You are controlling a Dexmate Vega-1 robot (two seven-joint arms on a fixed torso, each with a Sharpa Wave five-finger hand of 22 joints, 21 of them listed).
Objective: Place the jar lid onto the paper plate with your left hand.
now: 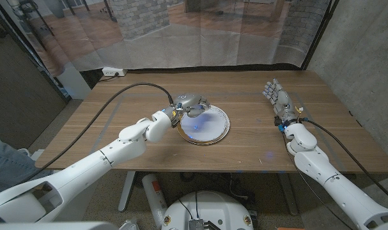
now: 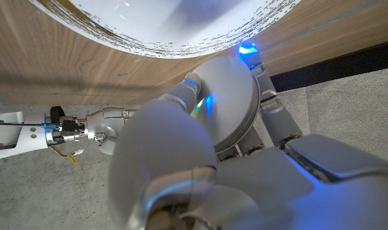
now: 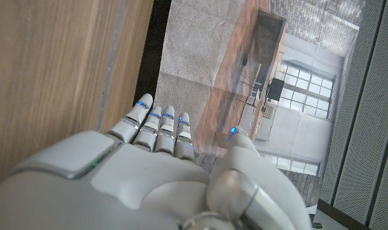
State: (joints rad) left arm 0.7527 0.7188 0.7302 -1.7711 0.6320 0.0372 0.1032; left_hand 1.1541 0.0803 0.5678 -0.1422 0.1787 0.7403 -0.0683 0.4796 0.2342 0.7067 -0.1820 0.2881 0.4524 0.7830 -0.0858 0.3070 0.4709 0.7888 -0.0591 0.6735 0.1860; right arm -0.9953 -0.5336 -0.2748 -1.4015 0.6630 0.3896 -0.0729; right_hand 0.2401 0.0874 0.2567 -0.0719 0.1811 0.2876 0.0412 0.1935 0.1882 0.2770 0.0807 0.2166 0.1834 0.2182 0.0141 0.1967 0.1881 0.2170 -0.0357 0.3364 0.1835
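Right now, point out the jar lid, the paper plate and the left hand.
jar lid (image 2: 229,105), left wrist view, its flat face.
paper plate (image 1: 213,131), head view, bare inner surface.
left hand (image 1: 188,103), head view, its back.

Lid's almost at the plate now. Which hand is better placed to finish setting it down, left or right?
Left. The left hand already holds the jar lid at the rim of the paper plate. The right hand stands open at the table's far right side, well away from the plate.

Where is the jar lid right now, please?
In the head view, the jar lid is held in the left robot hand over the paper plate's far left rim, near the table's middle.
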